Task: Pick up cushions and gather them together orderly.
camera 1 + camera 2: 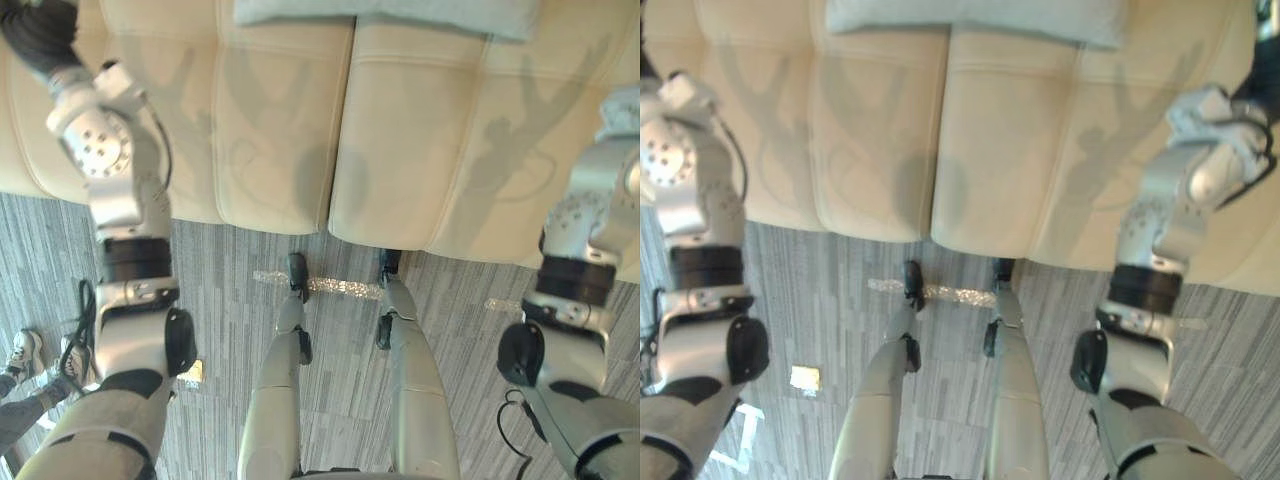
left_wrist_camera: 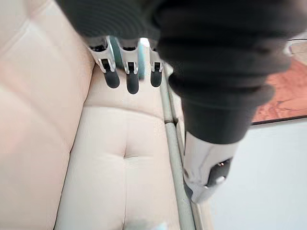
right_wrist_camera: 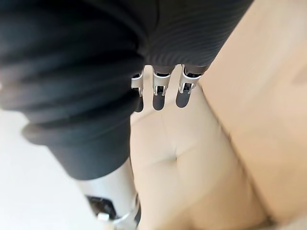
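Both hands are being held empty over the sofa, with the cushion lying between the arms.

The left hand (image 2: pixel 131 76) is being held with fingers relaxed and nothing gripped above the cream sofa (image 1: pixel 280 120). The right hand (image 3: pixel 158 93) is being held likewise, fingers loose, over the seat's other end. The pale blue-grey cushion (image 1: pixel 390 15) is lying across the middle seat pads at their far side, apart from both hands. Grey carpet (image 1: pixel 230 300) is showing in front.
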Available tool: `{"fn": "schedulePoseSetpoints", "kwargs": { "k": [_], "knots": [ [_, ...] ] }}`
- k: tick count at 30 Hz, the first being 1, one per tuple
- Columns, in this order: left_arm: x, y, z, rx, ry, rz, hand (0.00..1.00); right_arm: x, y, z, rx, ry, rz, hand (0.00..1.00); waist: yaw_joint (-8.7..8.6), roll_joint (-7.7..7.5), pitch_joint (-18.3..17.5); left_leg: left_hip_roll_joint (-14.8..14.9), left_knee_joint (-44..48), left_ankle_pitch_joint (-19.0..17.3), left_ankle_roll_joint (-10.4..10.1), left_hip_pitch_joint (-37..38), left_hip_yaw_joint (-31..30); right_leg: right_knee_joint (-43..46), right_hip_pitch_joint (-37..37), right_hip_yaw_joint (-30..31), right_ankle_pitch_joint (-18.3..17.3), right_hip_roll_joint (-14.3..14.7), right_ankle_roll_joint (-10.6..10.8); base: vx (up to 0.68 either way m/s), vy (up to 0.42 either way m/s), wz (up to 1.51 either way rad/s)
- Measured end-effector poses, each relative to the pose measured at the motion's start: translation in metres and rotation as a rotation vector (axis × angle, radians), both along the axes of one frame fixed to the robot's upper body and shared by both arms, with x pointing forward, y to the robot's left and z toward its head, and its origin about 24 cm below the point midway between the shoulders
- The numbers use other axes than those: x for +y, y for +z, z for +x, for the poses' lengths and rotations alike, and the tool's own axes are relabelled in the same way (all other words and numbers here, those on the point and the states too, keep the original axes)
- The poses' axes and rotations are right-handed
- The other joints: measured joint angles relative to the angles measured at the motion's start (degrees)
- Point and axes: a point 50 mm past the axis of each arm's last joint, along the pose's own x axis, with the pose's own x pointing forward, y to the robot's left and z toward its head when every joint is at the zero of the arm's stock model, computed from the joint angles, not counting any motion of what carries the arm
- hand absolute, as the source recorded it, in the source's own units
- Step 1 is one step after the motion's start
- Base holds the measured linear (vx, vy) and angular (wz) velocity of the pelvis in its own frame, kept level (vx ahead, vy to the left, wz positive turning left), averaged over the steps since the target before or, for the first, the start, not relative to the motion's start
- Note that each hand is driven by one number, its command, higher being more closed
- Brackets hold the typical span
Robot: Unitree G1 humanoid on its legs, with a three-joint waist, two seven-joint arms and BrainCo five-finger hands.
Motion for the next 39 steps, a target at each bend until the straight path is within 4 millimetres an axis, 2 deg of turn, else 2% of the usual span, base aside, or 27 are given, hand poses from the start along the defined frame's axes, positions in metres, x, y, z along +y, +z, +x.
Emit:
{"fn": "schedulePoseSetpoints", "kwargs": {
  "k": [1,2,3,5,6,8,9,11,12,14,16,17,18,19,20,21,22,25,29,33,35,36,37,38,39],
  "knots": [
    [0.006,-0.024,-0.004,0.070,0.015,0.010,0.00,-0.005,-0.022,-0.006,0.071,-0.012,-0.021,0.00,-0.28,-0.04,-0.02,0.40,1.70,-1.21,0.15,1.56,0.15,0.00,2.19,0.35,-0.74,0.30,0.56,0.05,-0.041,-0.20],
    [0.008,-0.034,-0.006,0.097,0.018,0.014,0.00,-0.007,-0.029,-0.010,0.094,-0.016,-0.034,0.00,-0.48,-0.11,-0.09,0.49,2.48,-1.95,0.27,2.13,0.33,0.00,3.22,0.49,-1.60,0.34,0.48,0.07,-0.051,-0.06],
    [0.012,-0.054,-0.010,0.149,0.020,0.017,0.00,-0.009,-0.045,-0.018,0.142,-0.025,-0.061,0.00,-0.86,-0.34,-0.18,0.42,3.97,-3.13,0.36,3.22,0.44,-0.15,5.29,1.05,-3.87,0.28,-0.10,0.07,-0.052,-0.09],
    [0.014,-0.104,-0.022,0.294,0.003,0.013,0.00,-0.009,-0.078,-0.034,0.265,-0.017,-0.125,0.00,-1.06,-0.51,-0.28,1.42,5.90,-4.73,0.06,6.11,0.56,-0.28,8.88,0.87,-4.56,1.18,-0.40,0.09,-0.073,-0.16],
    [0.012,-0.119,-0.026,0.335,-0.010,0.005,0.00,-0.007,-0.088,-0.037,0.302,-0.012,-0.141,0.00,-1.18,-0.51,-0.28,1.67,6.02,-5.14,-0.05,7.15,0.57,-0.38,10.00,0.78,-4.94,1.36,-0.30,0.08,-0.064,-0.14],
    [-0.003,-0.180,-0.042,0.516,-0.079,-0.045,0.00,0.007,-0.136,-0.048,0.485,0.034,-0.161,0.00,-1.57,-1.62,-1.01,2.55,6.04,-5.91,-0.40,11.81,0.89,-0.49,14.48,0.55,-5.84,2.25,-0.56,0.08,-0.063,-0.17],
    [-0.010,-0.195,-0.046,0.565,-0.104,-0.055,0.00,0.013,-0.149,-0.050,0.528,0.056,-0.152,0.00,-1.54,-1.91,-1.27,2.79,6.05,-6.20,-0.57,13.08,0.98,-0.54,15.73,0.49,-6.09,2.46,-0.72,0.09,-0.054,-0.17],
    [-0.033,-0.254,-0.068,0.781,-0.191,-0.102,0.00,0.040,-0.197,-0.065,0.704,0.153,-0.140,0.00,-1.52,-3.28,-3.80,3.56,6.00,-7.21,-0.56,17.32,1.74,-0.56,19.57,0.52,-6.83,3.19,-1.09,0.08,-0.026,-0.15],
    [-0.038,-0.269,-0.075,0.840,-0.201,-0.113,0.00,0.046,-0.208,-0.068,0.749,0.176,-0.141,0.00,-1.49,-3.51,-4.68,3.75,6.02,-7.55,-0.66,18.10,2.07,-0.66,20.29,0.60,-7.07,3.32,-1.09,0.09,0.002,-0.19],
    [-0.059,-0.323,-0.105,1.079,-0.270,-0.154,0.00,0.070,-0.253,-0.083,0.934,0.266,-0.127,0.00,-1.43,-4.20,-6.87,4.18,6.00,-8.72,-0.42,22.66,2.68,-1.37,24.87,0.86,-7.94,3.74,-0.89,0.09,0.022,-0.14],
    [-0.069,-0.350,-0.126,1.208,-0.296,-0.190,0.00,0.080,-0.281,-0.095,1.055,0.306,-0.101,0.00,-1.30,-4.23,-8.96,4.38,5.94,-9.45,-0.56,24.81,3.33,-1.81,26.93,1.09,-8.45,3.83,-0.60,0.07,0.046,-0.14],
    [-0.077,-0.372,-0.145,1.328,-0.320,-0.209,0.00,0.087,-0.305,-0.106,1.165,0.339,-0.082,0.00,-1.12,-4.09,-10.68,4.50,5.65,-9.94,-0.62,26.85,3.94,-2.60,28.94,1.53,-8.53,4.01,-0.47,0.08,0.050,-0.19],
    [-0.080,-0.383,-0.157,1.393,-0.331,-0.224,0.00,0.091,-0.318,-0.113,1.227,0.359,-0.065,0.00,-1.10,-3.99,-11.54,4.52,5.32,-10.15,-0.59,28.26,4.26,-3.21,30.32,1.71,-8.55,4.07,-0.44,0.08,0.045,-0.20],
    [-0.084,-0.400,-0.177,1.501,-0.348,-0.236,0.00,0.097,-0.339,-0.127,1.338,0.380,-0.049,0.00,-1.04,-3.94,-13.17,4.46,4.21,-10.21,-0.61,30.37,4.78,-4.60,32.33,2.01,-8.47,4.19,-0.31,0.05,0.031,-0.14],
    [-0.086,-0.405,-0.184,1.535,-0.353,-0.238,0.00,0.098,-0.345,-0.132,1.370,0.389,-0.037,0.00,-1.02,-3.95,-13.70,4.41,3.81,-10.21,-0.62,31.02,4.98,-5.01,32.84,2.19,-8.38,4.22,-0.19,0.06,0.036,-0.18],
    [-0.088,-0.417,-0.199,1.624,-0.369,-0.241,0.00,0.102,-0.362,-0.144,1.462,0.409,-0.021,0.00,-1.03,-3.87,-14.84,4.30,2.88,-10.20,-0.62,32.65,5.46,-6.51,34.52,2.75,-7.85,4.31,-0.01,0.06,0.035,-0.16],
    [-0.087,-0.419,-0.201,1.651,-0.373,-0.224,0.00,0.104,-0.374,-0.155,1.536,0.423,-0.006,0.00,-0.97,-3.75,-15.65,4.11,1.99,-10.17,-0.64,33.86,5.72,-7.97,35.88,3.12,-6.91,4.31,-0.20,0.06,0.034,-0.18],
    [-0.087,-0.427,-0.212,1.727,-0.381,-0.209,0.00,0.106,-0.393,-0.175,1.655,0.449,0.044,0.00,-1.12,-3.21,-16.82,3.39,0.61,-10.18,-0.59,37.15,6.28,-11.41,39.62,4.12,-5.21,4.07,0.28,0.05,0.048,-0.17],
    [-0.082,-0.431,-0.218,1.789,-0.384,-0.164,0.00,0.108,-0.405,-0.190,1.760,0.479,0.037,0.00,-1.23,-3.59,-17.76,2.32,-0.40,-10.17,-0.51,39.46,6.81,-13.98,42.21,5.11,-3.76,3.70,0.73,0.01,0.050,-0.10],
    [-0.079,-0.430,-0.215,1.797,-0.393,-0.130,0.00,0.109,-0.406,-0.182,1.775,0.500,-0.011,0.00,-1.36,-4.56,-17.55,1.64,0.02,-10.16,-0.33,39.46,8.01,-14.50,41.84,7.01,-2.41,3.53,1.20,-0.05,0.033,-0.23],
    [-0.077,-0.427,-0.206,1.783,-0.391,-0.103,0.00,0.109,-0.402,-0.168,1.761,0.515,-0.082,0.00,-1.20,-5.43,-16.62,1.08,0.90,-10.33,0.04,38.78,9.43,-13.93,40.30,9.14,-1.37,3.29,1.59,-0.12,0.028,-0.42],
    [-0.074,-0.424,-0.198,1.771,-0.389,-0.072,0.00,0.111,-0.398,-0.156,1.737,0.525,-0.112,0.00,-1.09,-6.13,-16.03,0.96,3.16,-10.88,0.90,36.75,10.30,-12.83,38.21,9.98,-0.73,3.16,2.02,-0.15,0.022,-0.28],
    [-0.072,-0.423,-0.195,1.765,-0.388,-0.062,0.00,0.112,-0.397,-0.153,1.730,0.529,-0.119,0.00,-1.19,-6.42,-15.85,0.85,3.90,-11.00,1.13,35.99,10.36,-12.34,37.51,10.05,-0.15,3.04,2.34,-0.24,0.035,-0.50],
    [-0.069,-0.418,-0.181,1.737,-0.386,-0.029,0.00,0.114,-0.393,-0.143,1.707,0.544,-0.160,0.00,-1.05,-6.82,-15.31,0.85,5.60,-10.84,2.77,33.31,9.89,-11.89,34.33,9.95,4.09,3.45,5.54,-0.36,0.040,-0.55],
    [-0.070,-0.414,-0.171,1.707,-0.388,-0.017,0.00,0.116,-0.388,-0.130,1.679,0.554,-0.196,0.00,-0.67,-5.62,-13.90,3.14,5.44,-9.94,3.21,31.99,10.49,-5.77,32.32,6.94,1.04,3.86,5.02,-0.35,0.049,-0.41]
  ]
}}
